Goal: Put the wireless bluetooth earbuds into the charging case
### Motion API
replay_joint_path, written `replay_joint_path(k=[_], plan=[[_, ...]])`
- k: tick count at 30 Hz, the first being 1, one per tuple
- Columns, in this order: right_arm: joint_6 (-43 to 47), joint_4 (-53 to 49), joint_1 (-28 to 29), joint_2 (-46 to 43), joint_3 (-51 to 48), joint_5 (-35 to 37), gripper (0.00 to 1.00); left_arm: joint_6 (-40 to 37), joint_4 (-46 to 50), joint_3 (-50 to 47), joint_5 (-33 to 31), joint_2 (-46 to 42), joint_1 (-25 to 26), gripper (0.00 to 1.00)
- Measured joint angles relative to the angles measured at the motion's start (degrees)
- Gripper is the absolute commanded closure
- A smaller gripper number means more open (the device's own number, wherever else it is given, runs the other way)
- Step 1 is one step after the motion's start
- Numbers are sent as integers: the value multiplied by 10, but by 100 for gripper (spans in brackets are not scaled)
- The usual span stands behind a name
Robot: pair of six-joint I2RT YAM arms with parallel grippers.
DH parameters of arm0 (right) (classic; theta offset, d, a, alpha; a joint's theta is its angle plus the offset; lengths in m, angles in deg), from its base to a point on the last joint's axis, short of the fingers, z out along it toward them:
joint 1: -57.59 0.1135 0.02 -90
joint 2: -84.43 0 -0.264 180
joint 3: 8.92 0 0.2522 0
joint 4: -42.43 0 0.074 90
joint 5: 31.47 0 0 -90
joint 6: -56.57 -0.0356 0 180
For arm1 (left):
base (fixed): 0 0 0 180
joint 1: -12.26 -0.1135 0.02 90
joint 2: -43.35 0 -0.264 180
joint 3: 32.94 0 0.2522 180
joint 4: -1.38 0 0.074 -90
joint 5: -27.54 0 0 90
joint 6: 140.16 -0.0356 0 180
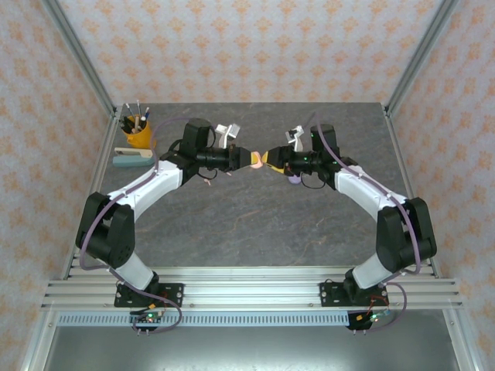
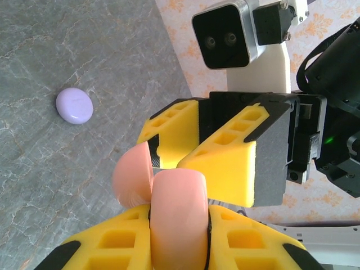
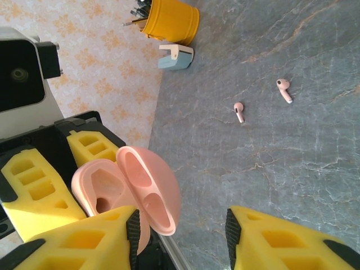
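My left gripper (image 2: 179,212) is shut on the body of a pale pink charging case (image 2: 179,216), held up above the middle of the table (image 1: 255,160). Its lid (image 3: 151,188) is swung open, and the hollow seats inside it look empty. My right gripper (image 3: 181,239) faces it, open. One finger (image 3: 95,239) sits right beside the lid, and the other stands well apart over bare table. Two pale pink earbuds (image 3: 239,111) (image 3: 284,90) lie loose on the grey tabletop. A purple case (image 2: 74,105) rests shut on the table.
A yellow cup of pens (image 1: 138,133) and a small blue-and-white block (image 1: 133,157) stand at the back left. In the top view the purple case (image 1: 294,179) lies just below the right wrist. Patterned walls and metal posts enclose the table.
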Motion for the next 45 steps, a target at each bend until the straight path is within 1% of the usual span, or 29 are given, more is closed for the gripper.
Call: replay_joint_path(k=[3, 8, 13, 19, 26, 30, 36, 39, 40, 42, 45], plan=[[12, -9, 2, 6, 6, -6, 56, 2, 0, 8, 8, 5, 1, 100], [57, -48, 2, 14, 25, -12, 60, 2, 9, 18, 19, 10, 1, 100], [98, -77, 1, 26, 42, -20, 63, -13, 44, 41, 34, 18, 1, 100], [120, -91, -3, 40, 50, -34, 65, -52, 94, 62, 38, 27, 1, 100], [127, -107, -3, 45, 62, -46, 66, -74, 106, 65, 42, 27, 3, 100], [128, -108, -5, 50, 63, -60, 73, -78, 108, 65, 41, 29, 4, 100], [128, -115, -5, 51, 68, -66, 91, -77, 107, 71, 40, 39, 8, 100], [130, -120, -7, 51, 68, -66, 96, -75, 106, 72, 39, 41, 9, 100], [130, -122, -7, 51, 68, -66, 97, -75, 105, 72, 38, 41, 9, 99], [131, -126, -7, 51, 69, -64, 100, -71, 105, 72, 37, 42, 9, 91], [134, -133, -7, 51, 71, -58, 100, -66, 105, 72, 35, 44, 9, 80]])
